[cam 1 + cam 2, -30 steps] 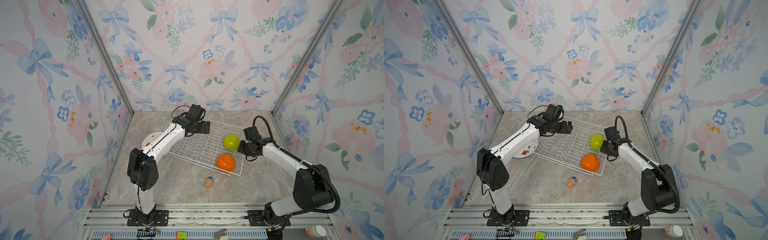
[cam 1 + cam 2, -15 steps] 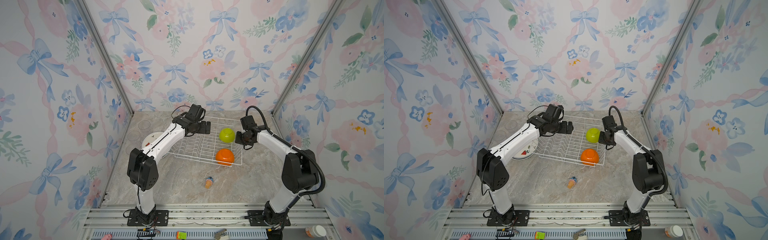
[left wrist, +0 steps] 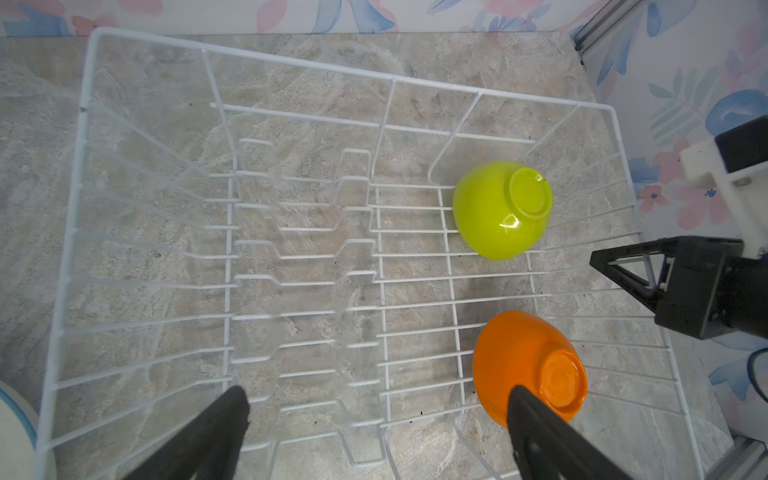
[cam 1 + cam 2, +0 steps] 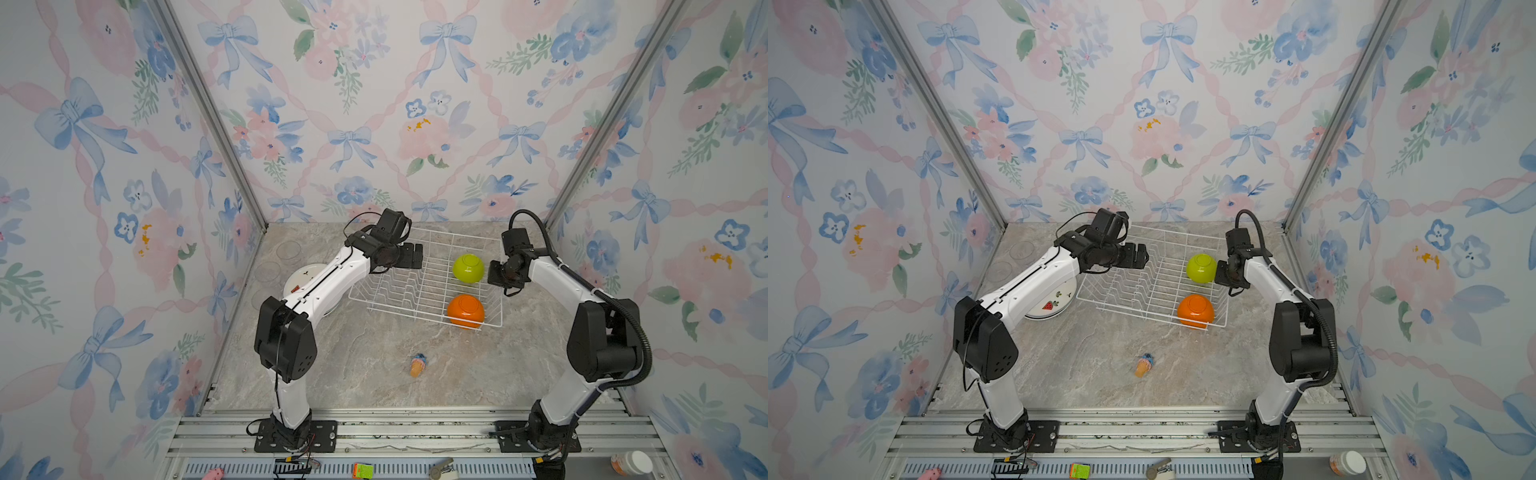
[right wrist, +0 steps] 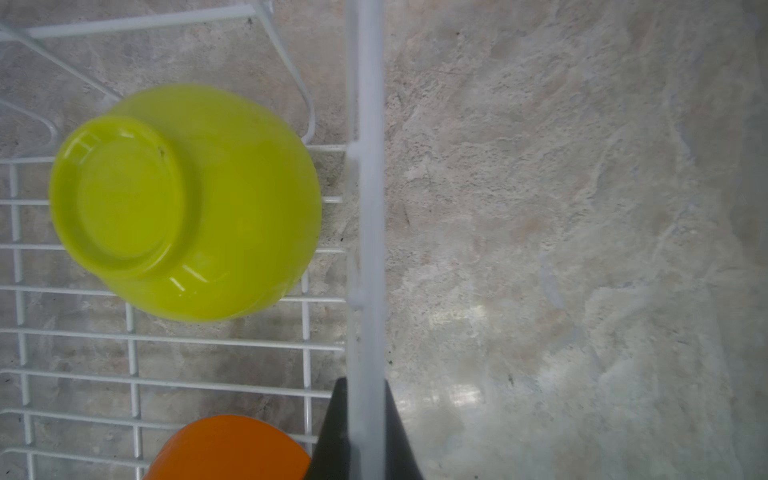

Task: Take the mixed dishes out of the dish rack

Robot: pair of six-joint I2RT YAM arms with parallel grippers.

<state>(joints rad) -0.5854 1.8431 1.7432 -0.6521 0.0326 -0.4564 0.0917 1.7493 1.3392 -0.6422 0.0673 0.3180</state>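
Note:
The white wire dish rack [image 4: 432,321] [image 4: 1158,318] stands mid-table in both top views. Two upturned bowls lie at its right end, a lime-green bowl [image 4: 468,269] [image 3: 498,212] [image 5: 187,199] and an orange bowl [image 4: 466,311] [image 3: 523,357] [image 5: 228,449]. My right gripper [image 4: 494,274] [image 5: 365,386] is shut on the rack's right rim wire [image 5: 365,208], beside the green bowl. My left gripper [image 4: 415,256] [image 3: 378,395] hangs open over the rack's far left part, holding nothing. White printed plates [image 4: 307,274] [image 4: 1054,305] are stacked left of the rack, partly under my left arm.
Clear glasses [image 4: 289,249] stand on the table at the far left, near the wall. A small orange-and-blue toy [image 4: 417,365] lies in front of the rack. Walls close in the table on three sides.
My right gripper, shut on the rim, has moved back and then right, and the rack with both bowls has shifted with it. The left arm has held still.

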